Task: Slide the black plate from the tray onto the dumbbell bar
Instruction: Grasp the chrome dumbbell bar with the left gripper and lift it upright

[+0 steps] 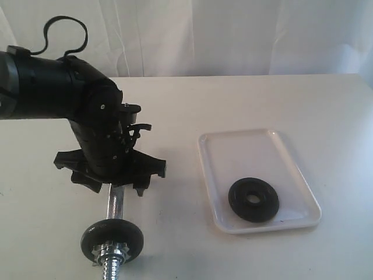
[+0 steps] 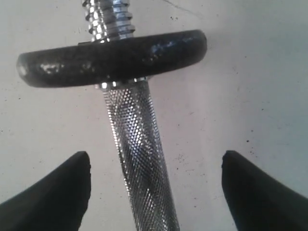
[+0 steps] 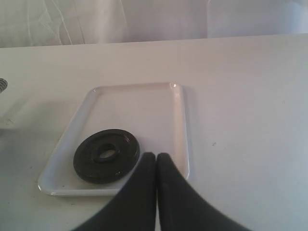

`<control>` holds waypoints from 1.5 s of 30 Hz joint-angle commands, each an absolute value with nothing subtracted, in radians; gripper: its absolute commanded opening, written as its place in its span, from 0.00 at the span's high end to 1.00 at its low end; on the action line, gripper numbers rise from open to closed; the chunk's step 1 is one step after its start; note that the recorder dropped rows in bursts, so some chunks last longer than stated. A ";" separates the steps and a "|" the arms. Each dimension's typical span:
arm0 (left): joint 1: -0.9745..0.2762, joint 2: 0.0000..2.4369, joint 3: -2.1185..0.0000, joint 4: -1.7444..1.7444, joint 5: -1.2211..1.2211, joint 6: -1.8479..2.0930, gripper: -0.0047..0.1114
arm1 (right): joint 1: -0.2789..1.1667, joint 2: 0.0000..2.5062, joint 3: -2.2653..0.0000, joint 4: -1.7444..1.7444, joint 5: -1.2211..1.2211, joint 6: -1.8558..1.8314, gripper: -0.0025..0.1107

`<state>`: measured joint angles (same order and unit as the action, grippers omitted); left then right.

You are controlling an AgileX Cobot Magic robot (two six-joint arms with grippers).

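— What surface is seen, and what of the room?
— A plain off-white tabletop (image 1: 326,116) is shown, matte, with a few small dark specks picked out in the left wrist view. Behind its far edge a white pleated curtain (image 1: 233,35) is hung across the top of the exterior frame. Nothing more of the room is shown.

— Where is the plate found?
— The small round matte black plate (image 1: 253,199) (image 3: 106,155), with a round centre hole, is laid flat in the white glossy rectangular plastic tray (image 1: 245,146) (image 3: 179,125). It is seen right of centre in the exterior frame, near the tray's lower edge.

— And the bar?
— The short chrome steel dumbbell bar (image 1: 115,204) (image 2: 139,159), knurled in the middle, is laid on the tabletop at lower left, well apart from the tray. A black disc (image 1: 112,236) (image 2: 113,60) is carried near its lower end, backed by a chrome star nut (image 1: 111,252) on the thread.

— How are the tools set?
— The left gripper (image 1: 115,185) (image 2: 155,163) is spread wide astride the knurled middle. A gap is left on each side and nothing is gripped. The right gripper (image 3: 156,159) is seen only in its own wrist view. Its fingers are pressed together with nothing between them, well above the tabletop; nothing is touched.
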<state>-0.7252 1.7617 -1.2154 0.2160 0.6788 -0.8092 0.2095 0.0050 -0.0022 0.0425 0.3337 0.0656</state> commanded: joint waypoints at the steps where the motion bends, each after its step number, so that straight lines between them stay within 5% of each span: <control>1: -0.730 1.806 -1.218 0.218 0.661 -0.820 0.29 | 0.217 0.000 0.000 0.037 0.325 0.065 0.98; 7: -0.730 1.861 -1.218 0.220 0.566 -0.820 0.33 | 0.217 0.000 0.000 0.037 0.325 0.065 0.98; 18: -0.730 1.886 -1.218 0.220 0.546 -0.803 0.96 | 0.219 0.000 0.000 0.035 0.313 0.065 0.98; 45: -0.781 1.675 -1.162 0.133 0.727 -0.048 0.96 | 0.219 0.000 0.000 0.038 0.310 0.065 0.98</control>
